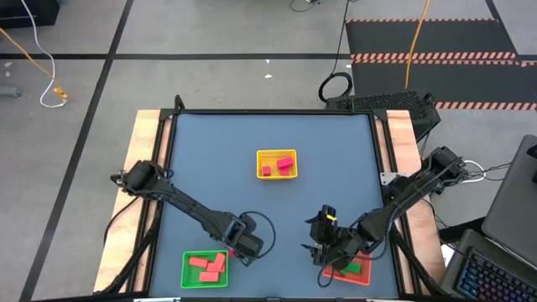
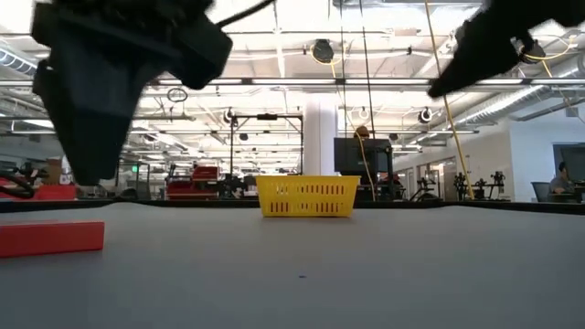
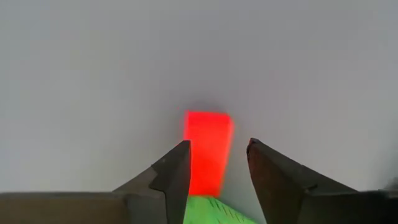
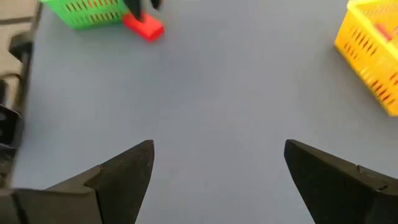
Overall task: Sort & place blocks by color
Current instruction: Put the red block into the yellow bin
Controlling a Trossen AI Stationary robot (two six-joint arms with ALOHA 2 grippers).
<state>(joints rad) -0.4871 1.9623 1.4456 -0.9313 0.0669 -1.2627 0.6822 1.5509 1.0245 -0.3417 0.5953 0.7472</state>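
Left gripper (image 3: pixel 217 171) hovers over a red rectangular solid block (image 3: pixel 208 151) lying flat on the blue-grey table (image 1: pixel 218 159), just beside the far-right corner of the green square mesh basket (image 1: pixel 186 276); its fingers are spread, straddling the block without touching it, nothing pinched yet. The same block shows in the right wrist view (image 4: pixel 143 27), touching or almost touching the basket wall. The green basket already holds several red and salmon bar blocks (image 1: pixel 208 265). Farther back on the table from the green basket sits a yellow square mesh basket (image 1: pixel 261 155) with at least three red blocks (image 1: pixel 285 164) inside. Right gripper (image 4: pixel 217 168) hangs well to the right of the green basket, above bare table behind and to the left of the red square mesh basket (image 1: pixel 362 281) that holds a green block (image 1: pixel 353 268); its fingers are spread wide and empty. Risks, as judgement: the block lies so close to the basket that one finger could land on the rim or snag the mesh on descent, dragging the basket. The grasp may catch only the end of the bar, so it could pivot or slip on lift. If closing is off-centre, the block gets shoved along the table. The lift also needs to clear the basket wall, or the bar clips it and drops.
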